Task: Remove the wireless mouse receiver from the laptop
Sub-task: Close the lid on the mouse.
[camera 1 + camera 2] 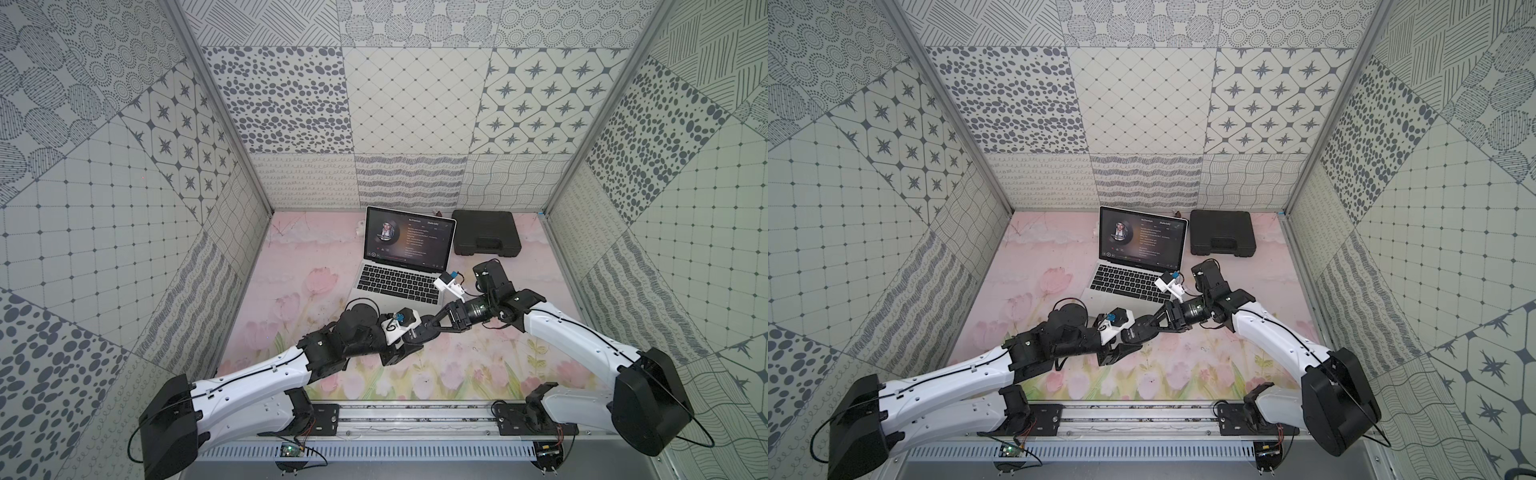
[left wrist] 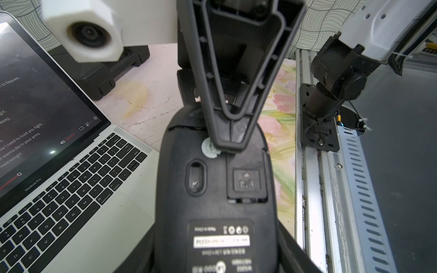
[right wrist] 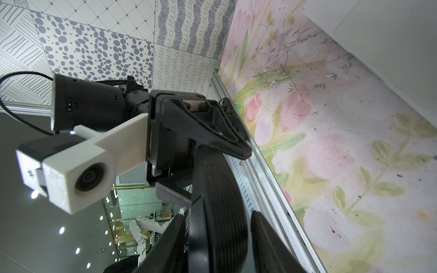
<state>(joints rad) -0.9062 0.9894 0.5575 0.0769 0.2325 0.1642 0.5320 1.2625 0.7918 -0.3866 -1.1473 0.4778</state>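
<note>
L gripper [image 1: 405, 343]: mine, clamped on one end of the mouse [image 2: 212, 189], a finger each side. It's held clear of the floral mat [image 1: 291, 270], underside facing my L wrist cam.
R gripper [image 1: 431, 327]: straddles the mouse's other end. One skeletal triangular finger [image 2: 230, 139] lies on the underside by a round pale sticker [image 2: 209, 147]. Clamped or just close, can't tell.
Mouse: matte black plastic, oval, w/ ribbed side grip [image 3: 220, 219] and a white printed label strip.
Mouse bay [image 2: 246, 182]: rectangular recess in the underside holding a square black piece w/ a small triangle mark (can't tell what that piece is).
Laptop [image 1: 399, 286]: slim silver metal, black keys, lid up. Dark screen w/ round portrait + text lines. Sits just behind my grippers.
Receiver: can't make it out in any view. The laptop's right edge is partly hidden by mouse and R wrist cam [image 1: 446, 284].
Case [image 1: 486, 232]: black moulded plastic w/ handle, lid shut, contents hidden. Right of the laptop, apart from it.
Room: open mat left of the laptop. Alu rail [image 2: 314, 189] runs along the front edge, near the mouse.
</note>
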